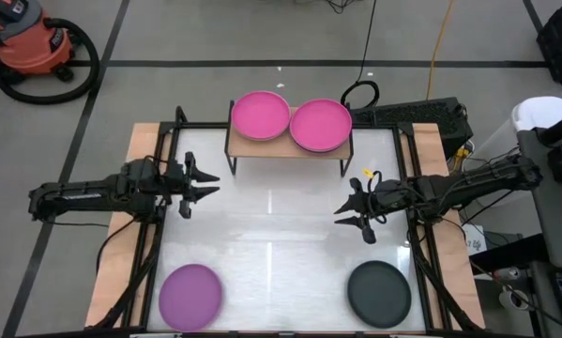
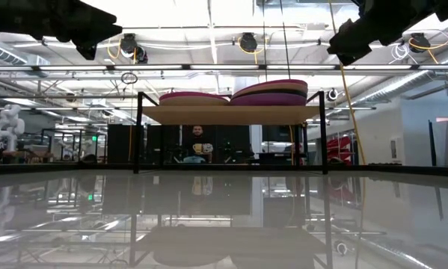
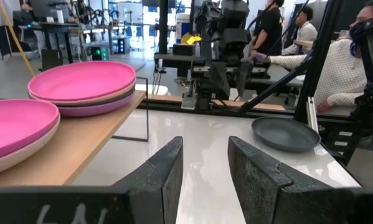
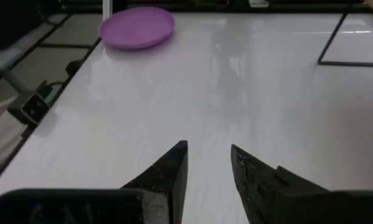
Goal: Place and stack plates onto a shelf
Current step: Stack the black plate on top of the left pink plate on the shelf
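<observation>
The shelf point(image 1: 290, 148), a light wood plank on thin black legs, stands at the table's far middle. Two plate stacks sit on it, each with a magenta plate on top: the left stack point(image 1: 260, 115) and the right stack point(image 1: 320, 125), whose rim overlaps the left one's. In the low view the right stack point(image 2: 272, 93) sits slightly tilted. A purple plate point(image 1: 190, 296) lies flat near the near left corner and a dark grey plate point(image 1: 378, 293) near the near right. My left gripper point(image 1: 210, 185) hovers open left of centre. My right gripper point(image 1: 341, 211) hovers open right of centre.
The white tabletop point(image 1: 281, 253) lies bare between the two grippers and the two loose plates. Wooden side strips and black frame rails point(image 1: 149, 244) run along both sides. People sit beyond the table in the left wrist view point(image 3: 335, 68).
</observation>
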Robot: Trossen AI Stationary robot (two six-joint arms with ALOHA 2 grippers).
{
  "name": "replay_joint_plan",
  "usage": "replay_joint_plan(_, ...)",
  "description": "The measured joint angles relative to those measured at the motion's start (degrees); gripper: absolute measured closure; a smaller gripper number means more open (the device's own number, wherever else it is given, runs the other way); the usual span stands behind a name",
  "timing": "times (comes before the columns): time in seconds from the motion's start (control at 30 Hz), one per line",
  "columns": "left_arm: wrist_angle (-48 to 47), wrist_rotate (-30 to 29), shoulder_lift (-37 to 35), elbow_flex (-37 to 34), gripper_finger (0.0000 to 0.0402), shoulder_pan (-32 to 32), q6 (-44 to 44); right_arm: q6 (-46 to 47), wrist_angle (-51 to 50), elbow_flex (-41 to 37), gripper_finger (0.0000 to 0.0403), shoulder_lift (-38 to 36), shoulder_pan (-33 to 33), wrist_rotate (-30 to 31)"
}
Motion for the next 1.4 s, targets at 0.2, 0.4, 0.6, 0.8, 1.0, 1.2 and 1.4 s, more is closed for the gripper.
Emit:
replay_joint_plan(0.2, 0.23, -0.01, 0.32, 0.0, 0.027, 0.0, 0.44, 0.71, -0.3, -0.42, 0.0298, 0.4, 0.13, -0.02)
replay_joint_plan(0.4, -0.74, 0.01, 0.34, 0.0, 0.027, 0.0, 2.04, 4.09, -3.5, -0.44, 0.0298, 0.62, 1.2, -3.16)
replay_joint_plan(0.6, -2.49, 0.05, 0.32, 0.0, 0.027, 0.0, 0.61, 4.01, 2.73, -0.46, 0.0298, 2.02, 3.14, -3.0)
replay_joint_plan(0.8, -3.58, 1.0, 0.45, 0.0, 0.027, -0.16, -1.31, 9.97, -3.87, 6.22, 0.0287, 3.77, 4.34, -6.96)
replay_joint_plan(1.0, -2.53, 1.5, 0.45, 0.02, 0.027, -0.48, 0.22, 9.47, -13.89, 8.89, 0.0275, 7.37, 8.73, 1.53)
replay_joint_plan(1.2, -2.28, 1.47, 0.57, 0.02, 0.027, -0.48, 1.25, 18.13, -20.31, 8.16, 0.0259, 13.36, 9.79, 0.88)
replay_joint_plan(1.4, -4.32, 1.49, 0.71, 0.02, 0.027, -0.59, -1.2, 21.19, -11.78, 5.13, 0.0254, 19.73, 13.98, -3.18)
